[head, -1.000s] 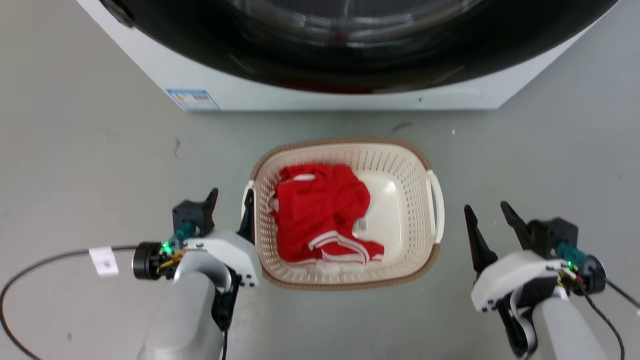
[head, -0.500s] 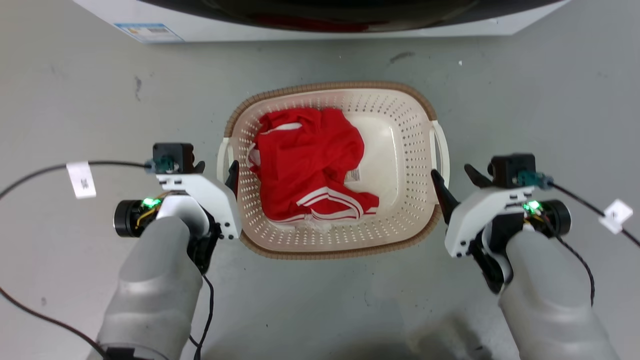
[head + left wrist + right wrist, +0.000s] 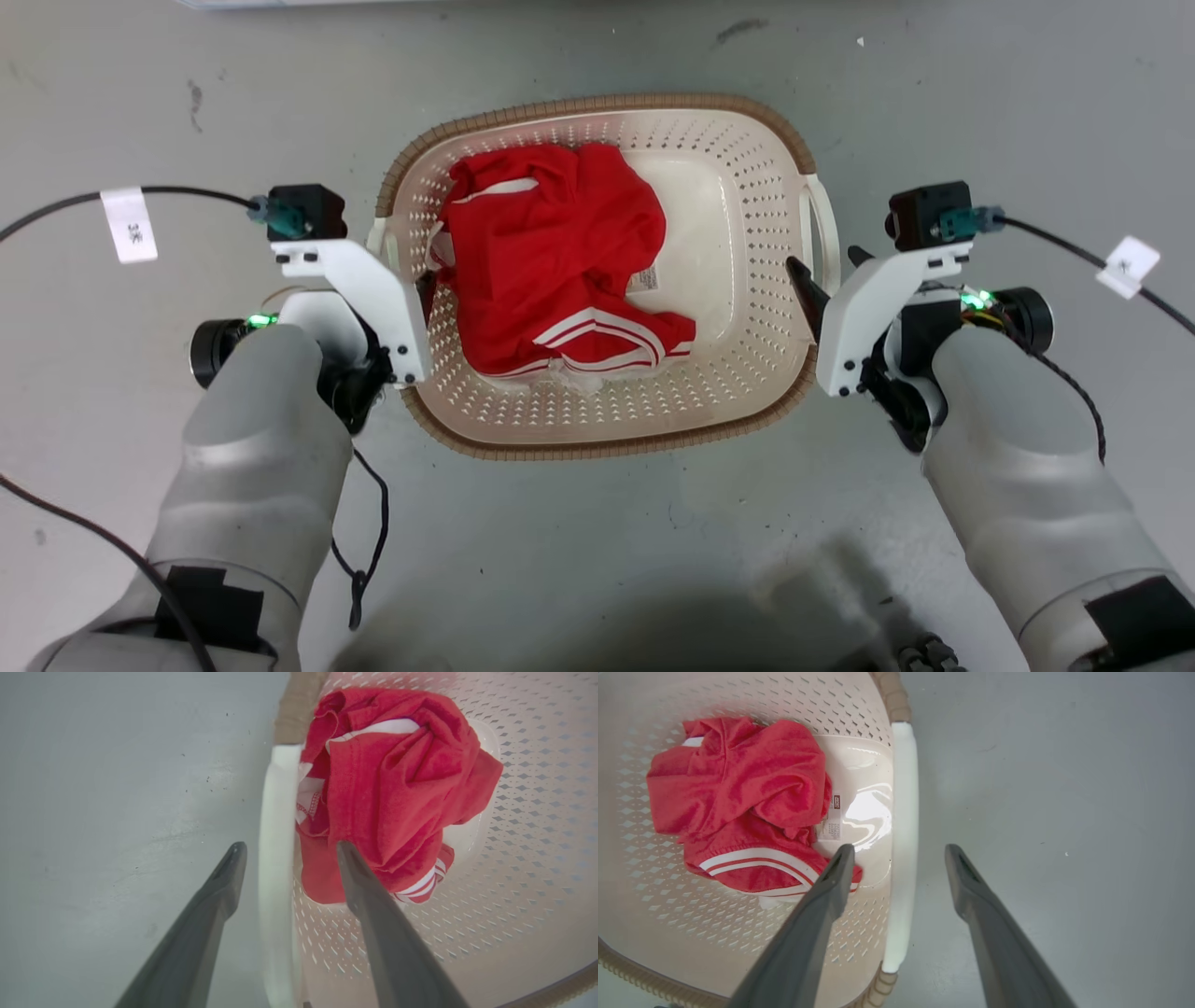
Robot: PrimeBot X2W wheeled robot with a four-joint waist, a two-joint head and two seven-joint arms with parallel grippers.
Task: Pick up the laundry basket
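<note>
The grey floor (image 3: pixel 597 560) took up most of the head view. The laundry basket (image 3: pixel 756 308) stood on it in the upper middle of the frame, with a crumpled red garment (image 3: pixel 551 252) lying in its left half. The basket had sat lower in the frame a second before, but the whole picture had shifted with the camera, so the basket itself had probably not moved.

The real change was in the arms. A second earlier the right end effector (image 3: pixel 899 848) hung well apart from the basket at the lower right. Now it straddled the white right handle (image 3: pixel 903 788), one dark finger inside over the perforated wall and the other outside over the floor. The left end effector (image 3: pixel 289 845), which had been just beside the basket, now bracketed the white left handle (image 3: pixel 275 812) the same way, its inner finger above the garment.

Both end effectors were spread wide, with a gap showing between each finger and its handle, so nothing was gripped. The approach looked finished. What remained was judged to be closing on both handles and then lifting evenly.
</note>
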